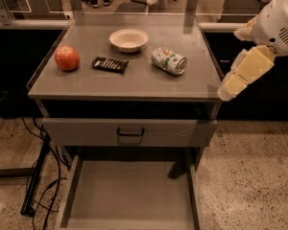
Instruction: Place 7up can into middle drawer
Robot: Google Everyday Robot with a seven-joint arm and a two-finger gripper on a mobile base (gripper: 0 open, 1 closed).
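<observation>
Warm, dim light falls from above; the tabletop point(86, 83) carries a soft sheen, and the drawer point(129, 195) beneath lies in shadow. The gripper point(230, 86), off the table's right edge, catches the brightest light.

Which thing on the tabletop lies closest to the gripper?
The 7up can, on its side right of the bowl; the gripper hangs beside the table's right edge. The apple sits farthest.

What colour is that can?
The 7up can is silvery-white with green print, camera view; the gripper hangs beside the table's right edge.
</observation>
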